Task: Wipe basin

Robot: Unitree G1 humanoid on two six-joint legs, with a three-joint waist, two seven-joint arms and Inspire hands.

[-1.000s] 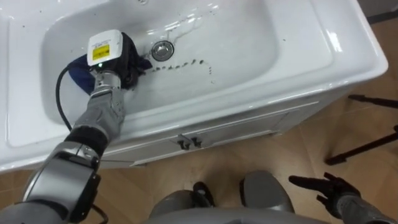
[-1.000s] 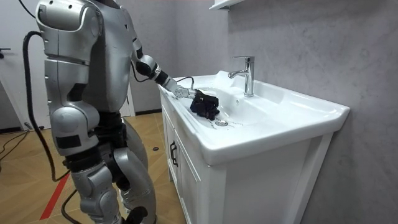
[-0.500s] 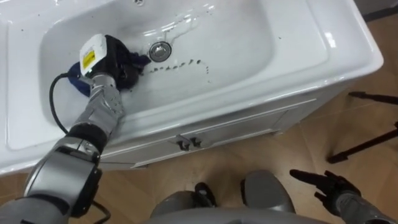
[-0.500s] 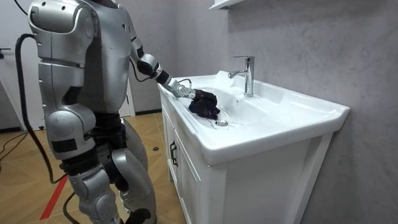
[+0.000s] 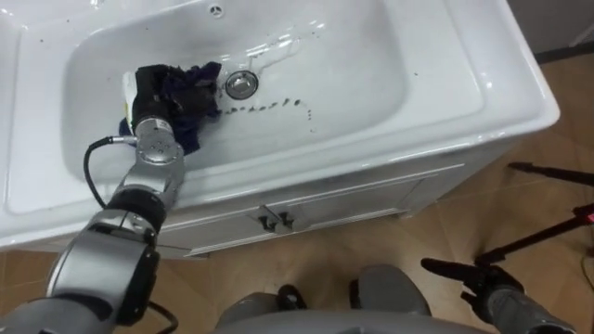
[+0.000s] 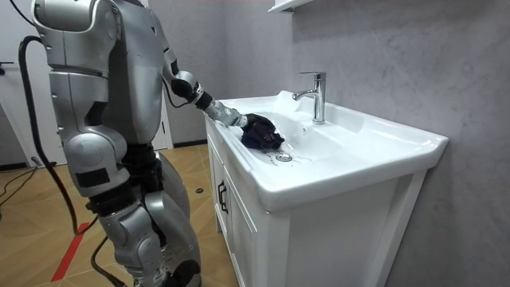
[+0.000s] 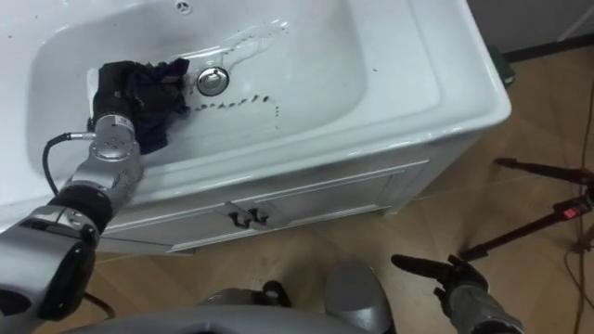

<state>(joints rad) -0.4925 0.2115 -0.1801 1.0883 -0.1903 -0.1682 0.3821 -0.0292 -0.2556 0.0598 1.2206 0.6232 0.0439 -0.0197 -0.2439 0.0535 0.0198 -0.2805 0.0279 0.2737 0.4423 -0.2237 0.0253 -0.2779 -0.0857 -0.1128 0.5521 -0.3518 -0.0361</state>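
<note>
Cloth (image 5: 195,85): dark blue, bunched on the basin (image 5: 371,65) floor; its long axis runs from the left hand towards the drain (image 5: 240,83), just beside it.
Left hand (image 5: 153,88): on the cloth; grip cannot be told.
Right hand (image 5: 487,281): low, spread loose, holding nothing.

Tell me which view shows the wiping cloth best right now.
The left eye view: it looks down into the basin, showing the dark blue cloth bunched at the left hand beside the drain. The right eye view shows much the same. In the room view it is a dark side-on bundle.
</note>
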